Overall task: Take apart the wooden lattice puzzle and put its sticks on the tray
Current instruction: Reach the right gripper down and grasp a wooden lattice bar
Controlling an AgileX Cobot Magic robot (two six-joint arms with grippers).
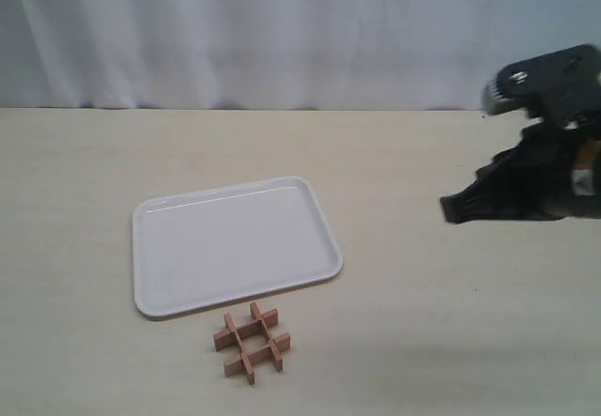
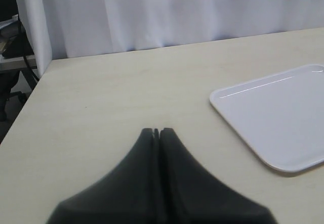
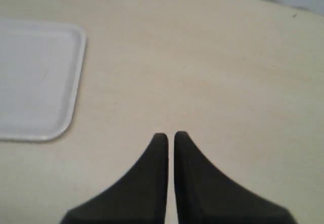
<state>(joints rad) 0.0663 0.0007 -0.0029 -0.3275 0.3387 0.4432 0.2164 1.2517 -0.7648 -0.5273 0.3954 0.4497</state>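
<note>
The wooden lattice puzzle (image 1: 252,342) lies assembled on the table, its four sticks interlocked in a hash shape, just in front of the tray's near edge. The white tray (image 1: 235,244) is bare; it also shows in the left wrist view (image 2: 273,118) and the right wrist view (image 3: 35,77). My right gripper (image 1: 451,209) hovers well to the right of both, its black fingers nearly touching with nothing between them (image 3: 170,135). My left gripper (image 2: 156,131) is shut and empty above bare table left of the tray. It is outside the exterior view. Neither wrist view shows the puzzle.
The pale wooden table (image 1: 423,341) runs back to a white curtain (image 1: 282,31). In the left wrist view the table's left edge (image 2: 30,97) drops off, with dark equipment beyond it.
</note>
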